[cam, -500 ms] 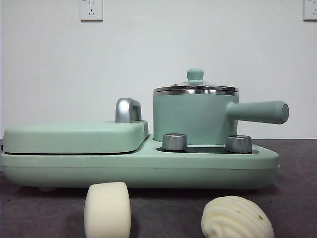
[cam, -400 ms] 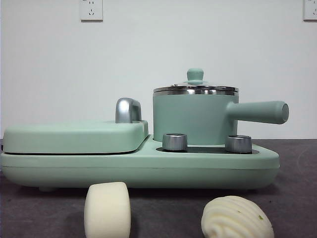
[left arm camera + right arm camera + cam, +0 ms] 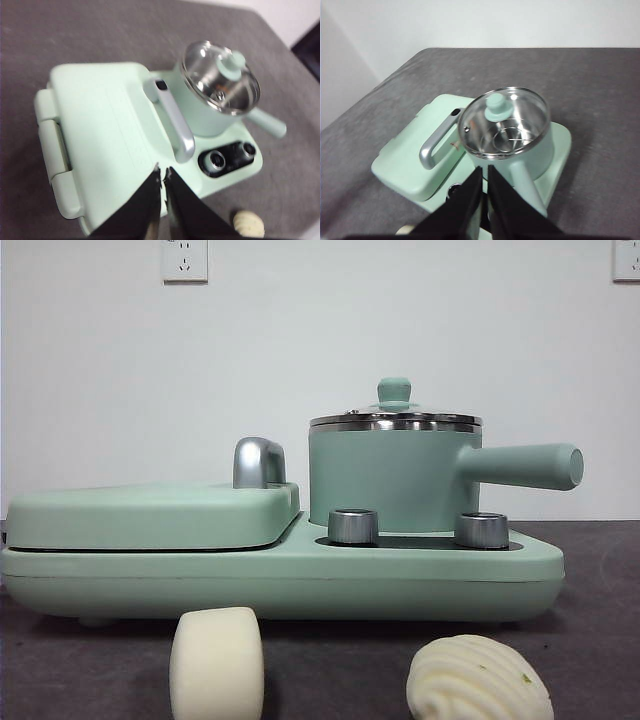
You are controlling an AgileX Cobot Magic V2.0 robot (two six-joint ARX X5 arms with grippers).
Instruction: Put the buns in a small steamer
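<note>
Front view: neither of my arms shows. Small steamer [image 3: 395, 472] sits on the right half of the mint-green cooker base [image 3: 280, 575], glass lid [image 3: 394, 418] on, side handle [image 3: 520, 466] pointing to 3 o'clock. Flat lidded grill plate [image 3: 150, 515] occupies the left half, its steel handle [image 3: 258, 462] plainly visible at its right end. Two steel knobs [image 3: 353, 525] stand in front of the steamer.

Both buns lie on the dark worktop [image 3: 600, 640], at 6 o'clock of the cooker. Smooth cylinder bun [image 3: 217, 662] and pleated dome bun [image 3: 478, 680] are apart from each other, both cut off by the frame's lower edge.

My left tool [image 3: 162, 172] hovers over the grill plate, jaws pressed nearly together, grasping nothing. That view is blurred; only the pleated bun shows, part hidden.

My right tool [image 3: 484, 172] hangs above the steamer handle, likewise clenched and empty. A pale sliver beside it is too small to identify.
</note>
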